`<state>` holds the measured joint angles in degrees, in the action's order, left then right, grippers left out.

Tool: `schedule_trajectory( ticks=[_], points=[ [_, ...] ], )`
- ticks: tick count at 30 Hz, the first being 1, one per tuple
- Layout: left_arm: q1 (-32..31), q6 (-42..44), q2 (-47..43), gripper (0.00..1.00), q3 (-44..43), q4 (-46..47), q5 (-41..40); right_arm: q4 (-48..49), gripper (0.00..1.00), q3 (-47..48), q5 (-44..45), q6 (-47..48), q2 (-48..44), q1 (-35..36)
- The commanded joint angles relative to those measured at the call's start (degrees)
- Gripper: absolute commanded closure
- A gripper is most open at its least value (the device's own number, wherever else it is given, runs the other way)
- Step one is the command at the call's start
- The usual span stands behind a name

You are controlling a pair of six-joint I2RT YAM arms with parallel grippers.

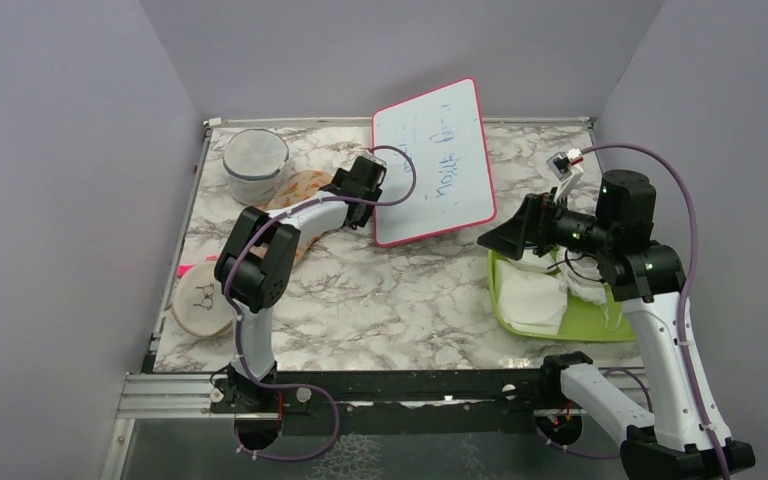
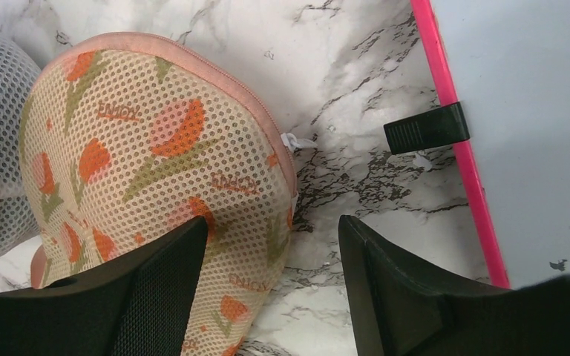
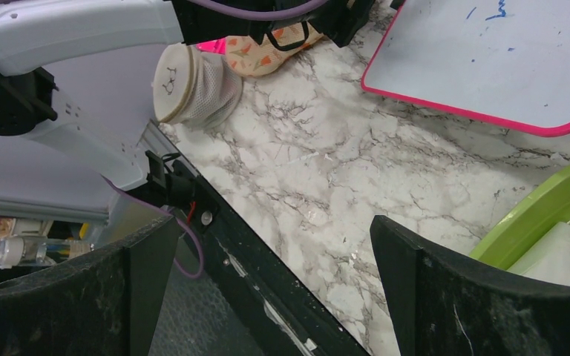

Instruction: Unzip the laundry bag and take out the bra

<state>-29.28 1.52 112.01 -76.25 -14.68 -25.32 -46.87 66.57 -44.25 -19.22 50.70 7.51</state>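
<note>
The peach-pink laundry bag (image 1: 305, 188) with orange and green motifs lies flat at the back left of the table. In the left wrist view the laundry bag (image 2: 156, 156) fills the left half; its zip runs along the pink edge, and a small white pull tab (image 2: 297, 141) sticks out to the right. My left gripper (image 2: 273, 219) hangs over the bag's right edge, open, one finger above the mesh and the other above bare marble. My right gripper (image 1: 505, 240) is held up over the right side, wide open and empty, also seen as the right gripper (image 3: 274, 219). The bra is hidden.
A pink-framed whiteboard (image 1: 432, 170) lies just right of the bag, with a black clip (image 2: 427, 127) on its edge. A round white mesh cylinder (image 1: 255, 165) stands behind the bag. A white disc pouch (image 1: 203, 300) lies front left. A green tray (image 1: 600, 320) holds white garments.
</note>
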Motion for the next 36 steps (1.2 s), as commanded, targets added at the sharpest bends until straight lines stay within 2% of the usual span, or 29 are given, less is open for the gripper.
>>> schedule_trajectory(
  ticks=[1,4,8,18,20,22,29,36],
  points=[
    [-0.1,2.0,0.5,0.42,-0.8,1.5,-2.4,-1.1,0.0,0.2,-0.7,0.5,-0.7,0.3],
    [-0.1,2.7,1.7,0.43,-1.0,1.5,-2.5,-1.2,0.0,0.0,-1.5,0.3,-1.1,0.3],
    [-0.1,3.0,2.2,0.51,-0.8,1.5,-3.0,-1.4,0.01,-0.9,-1.6,0.3,-1.9,0.3],
    [-0.2,3.4,-2.5,0.87,1.2,2.2,-3.8,0.1,0.0,-6.5,-2.4,0.7,-4.3,0.3],
    [-0.2,2.8,-4.8,0.9,2.9,2.9,-2.9,0.8,0.0,-7.9,-2.5,0.9,-4.4,0.3],
    [-0.5,2.3,-7.1,1.0,4.6,3.2,-1.8,1.0,0.0,-8.4,-2.6,1.2,-4.2,0.3],
    [-3.2,0.7,-16.4,1.0,10.2,3.4,4.3,1.4,0.0,-8.4,-4.4,3.0,-2.6,0.4],
    [-5.2,-5.3,-28.3,1.0,17.1,-0.4,16.9,3.2,0.01,-9.2,-6.3,5.5,0.5,2.1]
  ],
)
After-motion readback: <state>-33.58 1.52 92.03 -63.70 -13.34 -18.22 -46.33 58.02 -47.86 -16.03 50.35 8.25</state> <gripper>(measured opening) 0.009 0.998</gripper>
